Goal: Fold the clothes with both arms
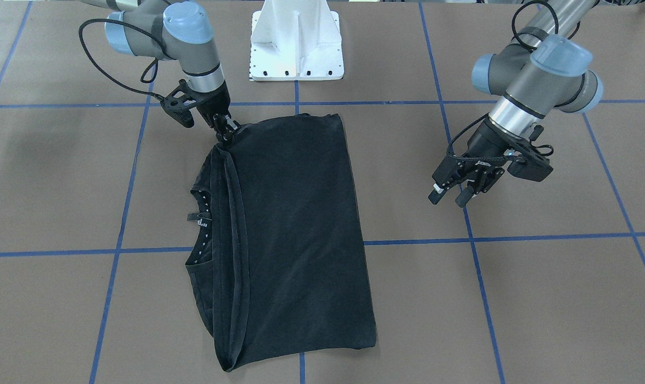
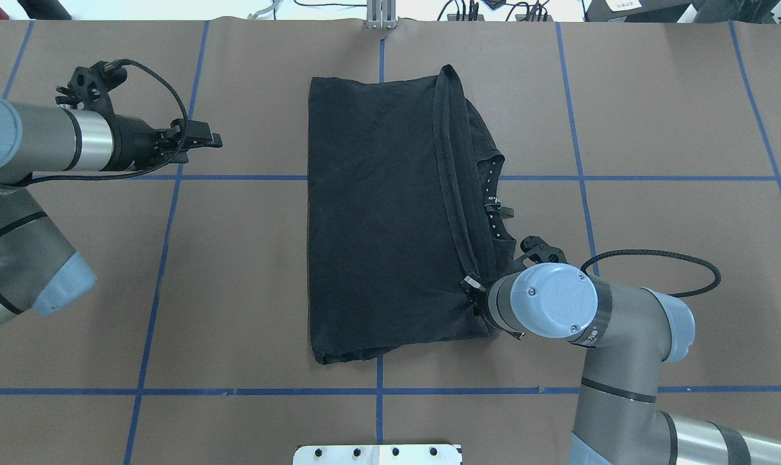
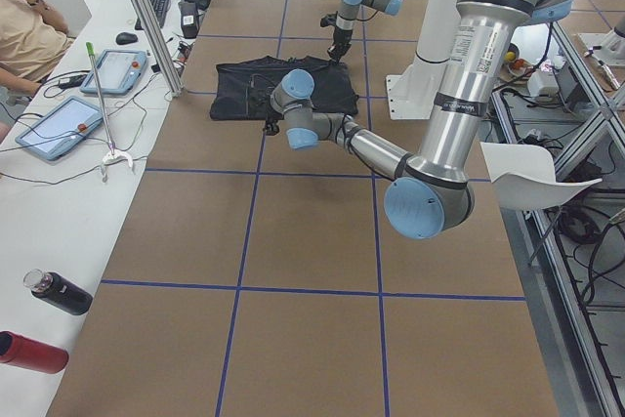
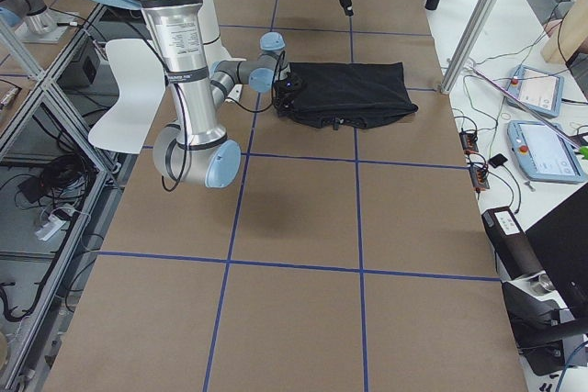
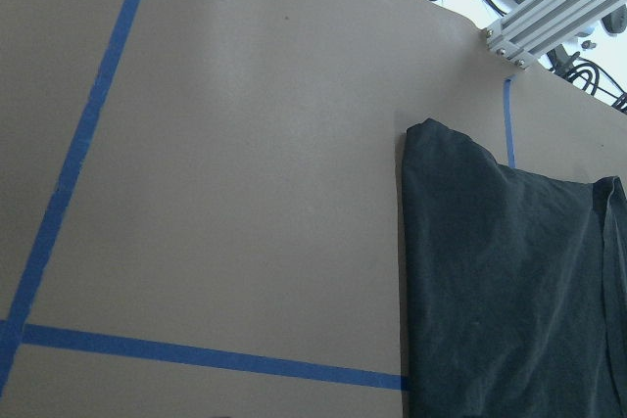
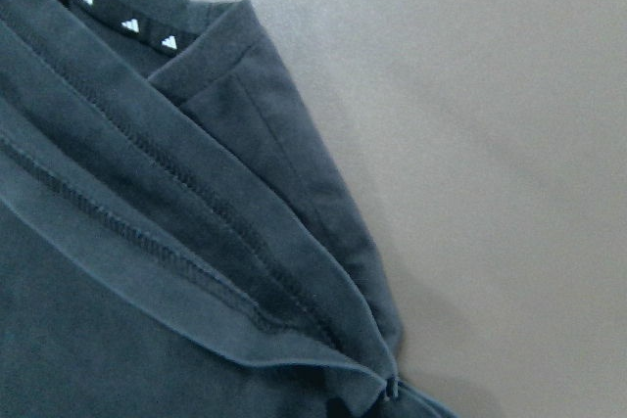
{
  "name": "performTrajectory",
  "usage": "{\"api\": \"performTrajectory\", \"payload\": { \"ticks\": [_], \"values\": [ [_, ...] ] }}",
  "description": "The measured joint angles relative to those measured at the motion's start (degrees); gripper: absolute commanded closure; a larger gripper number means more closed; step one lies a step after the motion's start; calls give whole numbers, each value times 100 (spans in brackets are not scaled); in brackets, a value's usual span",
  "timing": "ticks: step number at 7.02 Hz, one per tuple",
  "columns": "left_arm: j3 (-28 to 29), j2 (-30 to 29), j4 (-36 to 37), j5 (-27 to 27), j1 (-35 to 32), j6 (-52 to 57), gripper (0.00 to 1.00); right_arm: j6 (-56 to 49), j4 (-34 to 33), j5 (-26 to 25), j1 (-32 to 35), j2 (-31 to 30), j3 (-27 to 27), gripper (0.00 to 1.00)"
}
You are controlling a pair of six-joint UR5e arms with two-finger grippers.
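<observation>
Item 1: T-shirt [image 2: 377,213], black, short-sleeved.
- Lies folded as a tall rectangle on the middle of the table [image 2: 655,129], roughly midway between the robot's edge and the operators' edge.
- It is flat along the side facing the table's left end.
- On the side facing the right end, the doubled hem [image 6: 147,242] runs as a raised ridge from the operators' edge toward the robot's edge.
- The collar [image 1: 200,224] pokes out beyond that ridge. Its inner tape, printed with small white triangles, shows.
- No chest graphic is visible.

Item 2: right gripper [image 1: 225,129], on the right arm [image 2: 623,387].
- It stands at the shirt's corner nearest the robot's edge, on the right-end side.
- The fingers are pressed together, pinching the gathered hem layers at that corner.
- In the right wrist view the folds converge to a single point at the bottom of the frame.
- The cloth around the grip rises slightly off the table.

Item 3: left gripper [image 1: 449,196], on the left arm [image 2: 35,139].
- It hangs above bare table toward the left end, well apart from the shirt and touching nothing.
- The fingers are spread with a visible gap and hold nothing.
- The left wrist view looks down on brown table, with the shirt's flat edge at the frame's right.

Item 4: surroundings.
- Blue tape lines [image 2: 235,177] cross the brown surface in a grid.
- The white pedestal base [image 1: 296,42] stands at the middle of the robot's edge, clear of the shirt.
</observation>
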Motion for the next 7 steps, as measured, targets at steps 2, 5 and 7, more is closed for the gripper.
{"api": "performTrajectory", "payload": {
  "ticks": [2,5,7],
  "values": [
    [-31,0,-15,-9,9,-217,17,-6,-33,93,27,-38,169,100],
    [-561,56,-34,252,441,-1876,17,-12,-39,202,36,-96,270,100],
    [-967,139,9,1145,1296,-3003,18,-19,-33,257,40,-174,295,100]
  ]
}}
